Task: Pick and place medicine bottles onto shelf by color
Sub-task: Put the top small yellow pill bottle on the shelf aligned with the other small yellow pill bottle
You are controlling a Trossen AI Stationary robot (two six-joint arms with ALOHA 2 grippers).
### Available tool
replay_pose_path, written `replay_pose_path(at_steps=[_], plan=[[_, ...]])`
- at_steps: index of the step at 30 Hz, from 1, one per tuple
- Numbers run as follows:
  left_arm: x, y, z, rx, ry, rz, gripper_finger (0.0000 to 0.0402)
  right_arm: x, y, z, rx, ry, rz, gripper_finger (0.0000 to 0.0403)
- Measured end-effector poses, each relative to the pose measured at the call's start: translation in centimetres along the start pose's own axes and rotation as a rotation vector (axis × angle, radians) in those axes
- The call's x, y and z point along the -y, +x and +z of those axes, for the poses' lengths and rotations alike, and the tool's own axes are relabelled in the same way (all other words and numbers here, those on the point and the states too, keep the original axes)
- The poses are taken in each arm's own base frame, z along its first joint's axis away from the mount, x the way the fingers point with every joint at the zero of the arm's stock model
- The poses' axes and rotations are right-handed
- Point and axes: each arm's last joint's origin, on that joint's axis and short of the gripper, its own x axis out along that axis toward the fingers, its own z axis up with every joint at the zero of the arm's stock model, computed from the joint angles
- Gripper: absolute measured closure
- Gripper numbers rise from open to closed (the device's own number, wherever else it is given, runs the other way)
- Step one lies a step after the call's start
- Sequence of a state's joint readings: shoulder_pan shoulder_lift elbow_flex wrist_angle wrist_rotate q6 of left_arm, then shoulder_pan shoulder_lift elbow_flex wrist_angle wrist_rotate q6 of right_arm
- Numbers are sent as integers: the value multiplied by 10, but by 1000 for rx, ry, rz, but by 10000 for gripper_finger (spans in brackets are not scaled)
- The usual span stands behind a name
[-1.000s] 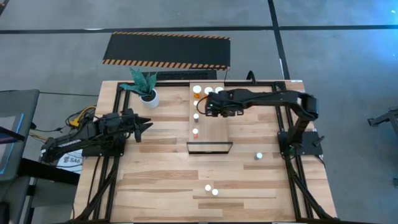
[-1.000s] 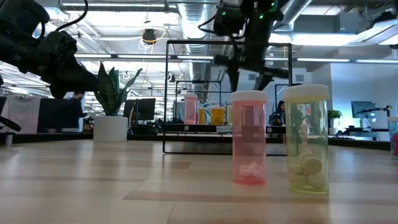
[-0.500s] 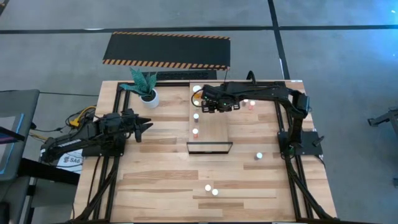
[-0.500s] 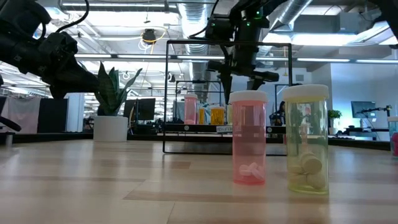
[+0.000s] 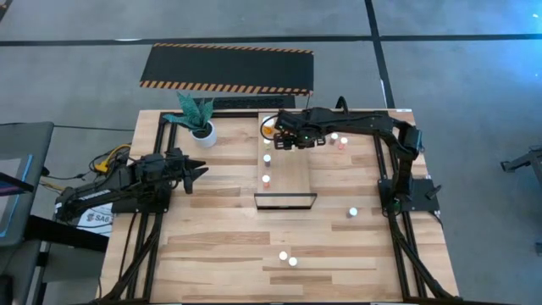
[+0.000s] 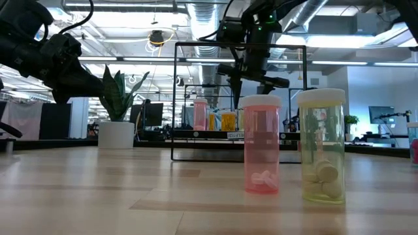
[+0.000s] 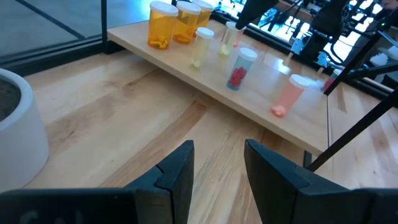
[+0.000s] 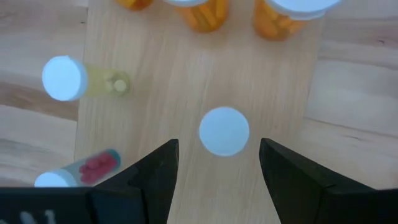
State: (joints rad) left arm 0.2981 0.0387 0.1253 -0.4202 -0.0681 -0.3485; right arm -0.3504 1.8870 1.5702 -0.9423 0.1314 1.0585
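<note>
The pale wood shelf (image 5: 288,174) lies in the middle of the table. Orange bottles (image 8: 205,12) stand at its far end. A yellowish bottle (image 8: 87,81), a red-pill bottle (image 8: 81,171) and a pink bottle (image 7: 289,96) stand along its left side. My right gripper (image 8: 217,148) hangs open over the shelf's far part, pointing steeply down. A small white-capped bottle (image 8: 224,130) stands straight below it, with clear gaps to both fingers. My left gripper (image 7: 219,155) waits open over the table's left side, holding nothing.
Loose bottles stand on the table to the right of the shelf (image 5: 337,138), at mid right (image 5: 351,212) and near the front (image 5: 288,258). A potted plant (image 5: 203,131) stands left of the shelf's far end. The shelf's dark frame (image 5: 285,201) rises at its near end.
My right gripper has gone a little toward the table's far edge and left along the shelf, staying high, its finger gap unchanged. This uncovers two bottles on the table to the right of the shelf. My left arm has kept still.
</note>
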Motion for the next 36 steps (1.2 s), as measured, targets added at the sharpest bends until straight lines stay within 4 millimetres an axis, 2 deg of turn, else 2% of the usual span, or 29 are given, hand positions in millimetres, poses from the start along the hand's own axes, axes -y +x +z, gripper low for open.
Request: replay_pose_path(at_steps=[7,17,27,32,36], plan=[[0,0,0,0,0,0,274,0,0,0,10,-20,1,156],[0,0,0,0,0,0,274,6,14,0,14,-15,-3,156],[0,0,0,-1,0,-1,274,5,14,3,40,-31,6,161],[0,0,0,0,0,-1,274,2,31,1,23,-34,-15,179],[0,0,0,-1,0,-1,274,2,33,2,-4,-29,2,187]])
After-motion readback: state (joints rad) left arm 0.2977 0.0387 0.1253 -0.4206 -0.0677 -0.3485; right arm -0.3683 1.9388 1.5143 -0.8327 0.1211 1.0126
